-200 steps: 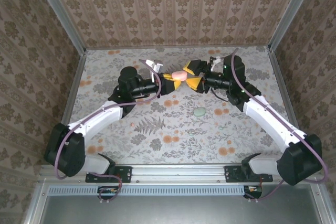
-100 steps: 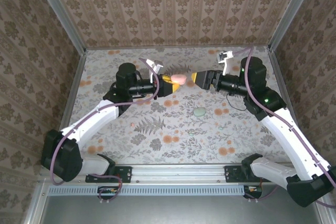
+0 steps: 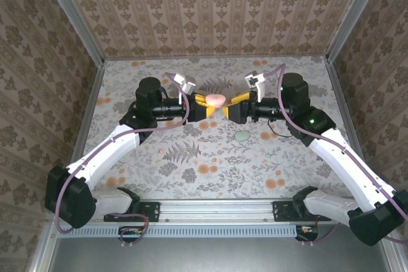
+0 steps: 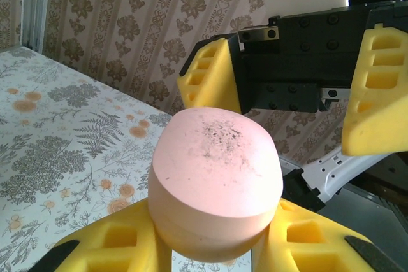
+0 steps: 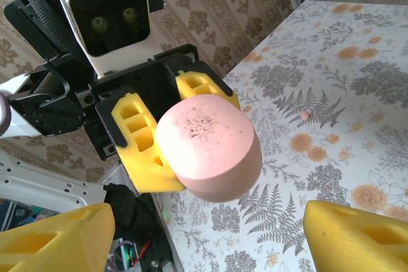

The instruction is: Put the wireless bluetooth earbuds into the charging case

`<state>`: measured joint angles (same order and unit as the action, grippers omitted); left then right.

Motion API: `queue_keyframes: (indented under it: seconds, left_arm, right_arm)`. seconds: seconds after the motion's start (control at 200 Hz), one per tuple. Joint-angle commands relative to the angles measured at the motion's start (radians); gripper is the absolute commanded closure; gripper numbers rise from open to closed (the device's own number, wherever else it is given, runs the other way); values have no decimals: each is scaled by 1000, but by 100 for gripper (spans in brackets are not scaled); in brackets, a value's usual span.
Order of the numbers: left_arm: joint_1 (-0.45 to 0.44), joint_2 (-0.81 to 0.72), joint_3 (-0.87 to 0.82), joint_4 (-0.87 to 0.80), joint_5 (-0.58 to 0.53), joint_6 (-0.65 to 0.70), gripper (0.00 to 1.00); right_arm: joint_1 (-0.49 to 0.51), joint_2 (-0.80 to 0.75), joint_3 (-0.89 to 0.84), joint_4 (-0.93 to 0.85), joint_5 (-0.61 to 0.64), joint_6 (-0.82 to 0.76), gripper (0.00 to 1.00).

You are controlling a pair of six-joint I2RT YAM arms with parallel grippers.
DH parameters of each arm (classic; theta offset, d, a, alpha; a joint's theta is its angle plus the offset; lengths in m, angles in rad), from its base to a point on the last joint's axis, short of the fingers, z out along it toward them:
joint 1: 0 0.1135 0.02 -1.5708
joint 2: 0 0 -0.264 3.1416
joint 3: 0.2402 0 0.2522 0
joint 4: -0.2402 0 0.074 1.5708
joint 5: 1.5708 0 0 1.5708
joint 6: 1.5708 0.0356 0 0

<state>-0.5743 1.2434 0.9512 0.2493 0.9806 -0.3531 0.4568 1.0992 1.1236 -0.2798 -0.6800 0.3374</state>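
Left gripper (image 3: 207,102) pinches pink charging case (image 3: 215,99) mid-air over far middle of table (image 3: 210,176); right gripper (image 3: 234,103), jaws spread wide, faces case from right, just beside it.

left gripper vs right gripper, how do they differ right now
The left gripper is shut on the pink case; the right gripper is open and holds nothing. In the top view the left gripper points rightward and the right gripper leftward, so they face each other. Both have yellow fingers.
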Motion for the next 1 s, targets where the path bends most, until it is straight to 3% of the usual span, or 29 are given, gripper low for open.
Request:
queue_keyframes:
  seconds: [0.0, 0.54, 0.995]
  left_arm:
    - [1, -25, -7, -4, 40, 38, 84]
    - [-8, -25, -9, -8, 55, 57, 85]
    - [-14, -33, -12, -30, 36, 84, 85]
  right_arm:
    - [15, 18, 3, 67, -35, -14, 22]
    - [36, 105, 70, 24, 80, -5, 33]
    - [35, 125, 102, -11, 190, 27, 31]
